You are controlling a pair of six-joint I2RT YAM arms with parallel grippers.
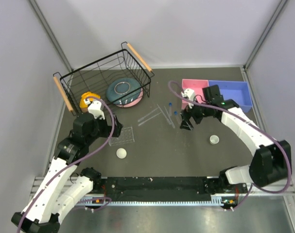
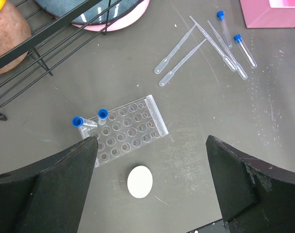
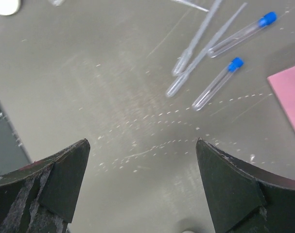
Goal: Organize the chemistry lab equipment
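Note:
The clear tube rack (image 2: 125, 131) lies flat on the table, with two blue-capped tubes (image 2: 102, 114) standing at its left end. A white round cup (image 2: 139, 181) sits just below the rack, between my left gripper's (image 2: 152, 138) fingers, which are open and empty above it. In the top view this gripper (image 1: 115, 129) hovers beside the rack (image 1: 123, 135). Several thin clear rods (image 1: 154, 115) lie mid-table. Two loose tubes (image 3: 217, 83) lie ahead of my right gripper (image 3: 142, 141), open and empty over bare table. A second white cup (image 1: 215, 140) sits to the right.
A black wire basket (image 1: 103, 73) at the back left holds an orange bowl (image 1: 88, 101) and a teal-pink bowl (image 1: 124, 91). A pink bin (image 1: 196, 82) and a blue bin (image 1: 230, 83) stand at the back right, near the right arm.

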